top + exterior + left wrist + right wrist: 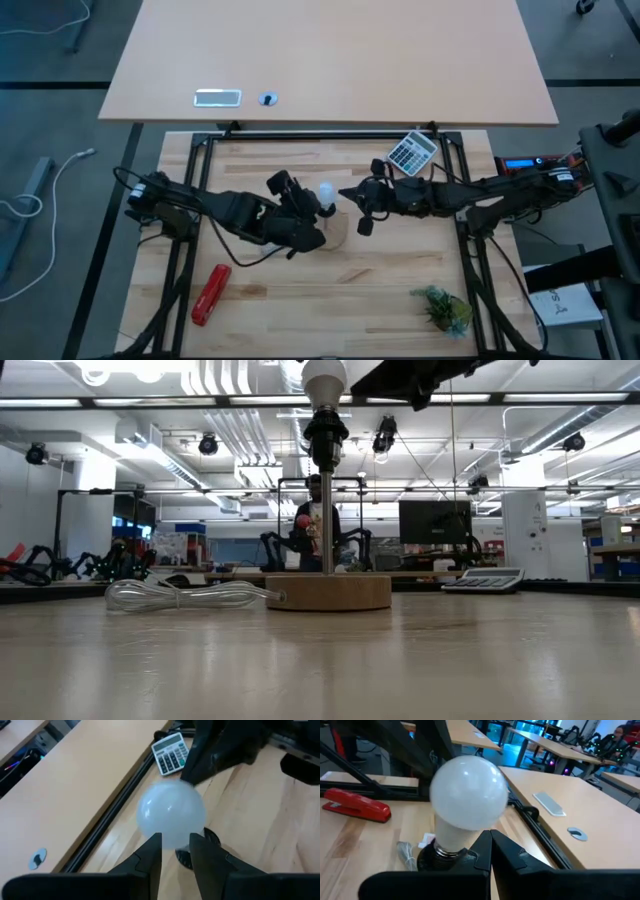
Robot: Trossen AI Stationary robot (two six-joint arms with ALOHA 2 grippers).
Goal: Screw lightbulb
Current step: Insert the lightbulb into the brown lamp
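The white lightbulb point(468, 795) stands upright in the black socket point(326, 430) on a thin pole over the round wooden base point(328, 592). My left gripper point(176, 851) comes at the bulb from the table's left, slanting down. Its fingers stand a little apart in front of the bulb's lower near side point(175, 840). My right gripper point(490, 851) is shut and reaches in level from the table's right. Its tips are close beside the bulb's neck point(451, 837), just above the socket. My left gripper has its two fingertips point(154, 845) over the bulb's lower near side, the gap between them narrower than the globe; I cannot tell whether they touch it. My right gripper's shut tips point(487, 840) lie beside the bulb's neck; I cannot tell whether they touch it either.
A clear cord point(190, 595) lies coiled left of the base. A calculator point(411, 153) sits at the far right, a red stapler point(210, 293) near left, a small green plant point(444, 308) near right. A second table point(330, 60) stands beyond the far edge.
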